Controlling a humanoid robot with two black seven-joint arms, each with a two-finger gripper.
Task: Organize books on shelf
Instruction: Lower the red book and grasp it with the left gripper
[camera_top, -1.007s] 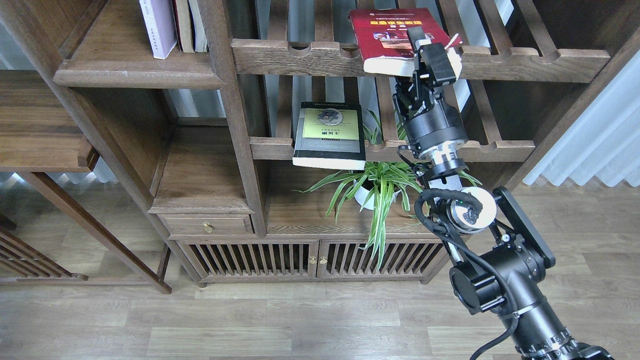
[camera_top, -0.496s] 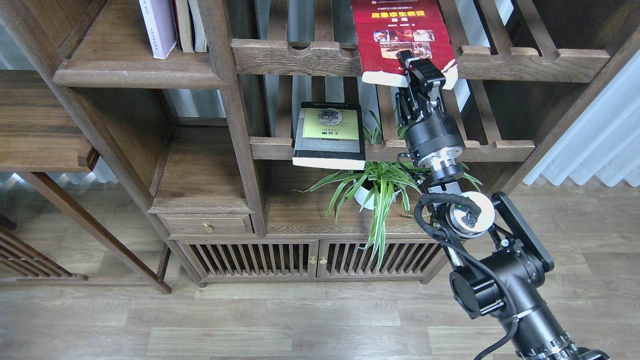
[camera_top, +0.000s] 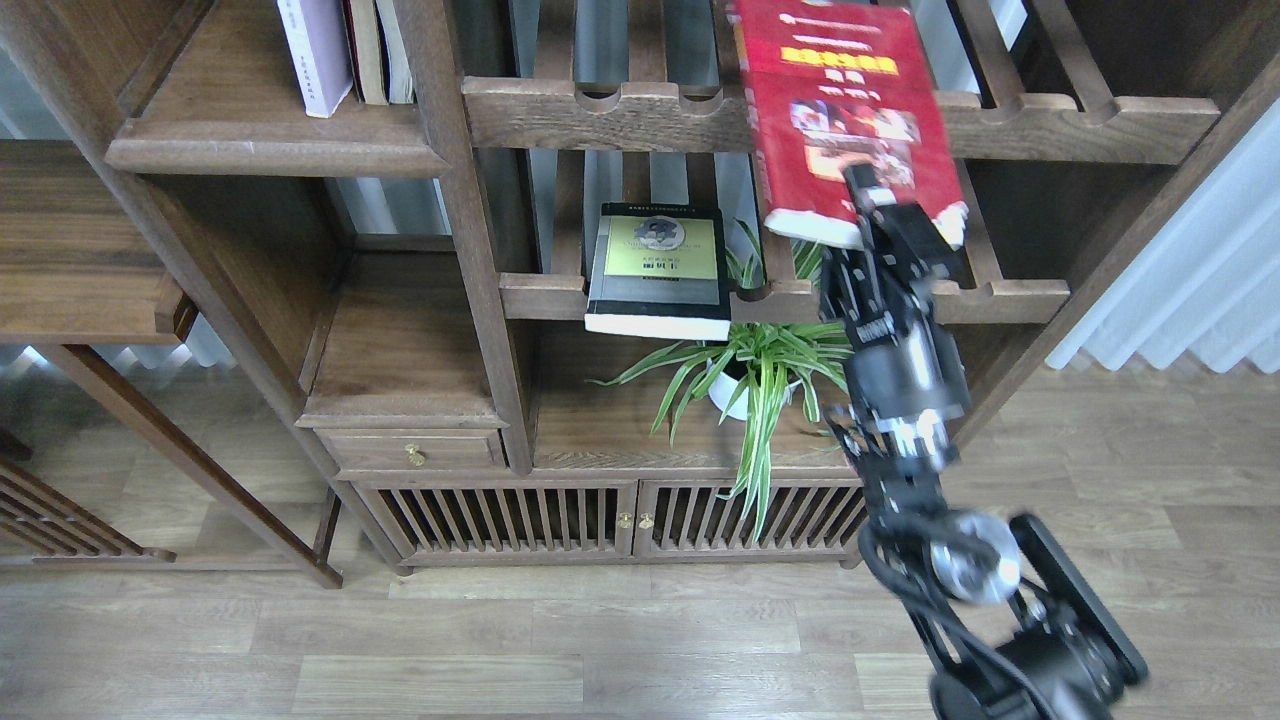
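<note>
My right gripper is shut on the lower edge of the red book with the yellow title and holds it tilted in the air in front of the upper slatted rack. The black book with the yellow-green panel lies flat on the lower slatted rack, left of my arm. The white book with the lavender edge stands upright on the solid dark-brown shelf at the upper left. My left gripper is out of view.
Two thin cream-spined books stand right of the white book. The upper rack rail and lower rack rail have notched fronts. A potted spider plant sits under my arm. A cabinet with a drawer stands below.
My right arm has pulled back with the red book, drawing it off the upper rack towards me. The book now hangs nearer. The other books have not moved.
</note>
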